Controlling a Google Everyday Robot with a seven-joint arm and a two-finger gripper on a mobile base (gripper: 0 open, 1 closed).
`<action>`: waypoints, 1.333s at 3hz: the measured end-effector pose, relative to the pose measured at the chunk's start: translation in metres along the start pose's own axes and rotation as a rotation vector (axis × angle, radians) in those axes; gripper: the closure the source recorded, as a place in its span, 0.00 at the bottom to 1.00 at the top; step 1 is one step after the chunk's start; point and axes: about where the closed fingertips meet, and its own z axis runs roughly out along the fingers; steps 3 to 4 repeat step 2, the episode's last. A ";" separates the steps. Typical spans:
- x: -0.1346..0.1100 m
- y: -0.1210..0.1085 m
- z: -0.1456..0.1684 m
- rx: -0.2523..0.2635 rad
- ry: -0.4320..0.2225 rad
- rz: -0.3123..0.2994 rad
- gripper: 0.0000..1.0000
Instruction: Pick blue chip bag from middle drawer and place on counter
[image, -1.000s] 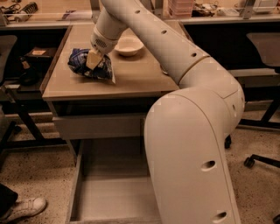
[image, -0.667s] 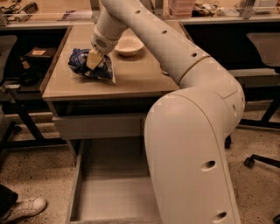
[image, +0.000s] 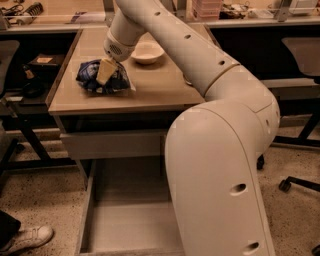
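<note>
Beige counter (image: 160, 90): gripper (image: 106, 74) on blue chip bag (image: 89, 81); print unreadable.

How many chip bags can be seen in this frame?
1. The blue chip bag lies on the counter, left of the white bowl, with the gripper at it. The arm hides part of the open middle drawer.

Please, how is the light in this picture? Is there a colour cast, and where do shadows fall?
Camera view: a warm yellowish cast covers everything; the counter is evenly lit, with no strong glare; deep shadow lies under its edge, above the open middle drawer; the end effector is on the blue chip bag on the counter, and the bag's folds look nearly black.
</note>
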 end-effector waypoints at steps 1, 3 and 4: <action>0.000 0.000 0.000 0.000 0.000 0.000 0.00; 0.000 0.000 0.000 0.000 0.000 0.000 0.00; 0.000 0.000 0.000 0.000 0.000 0.000 0.00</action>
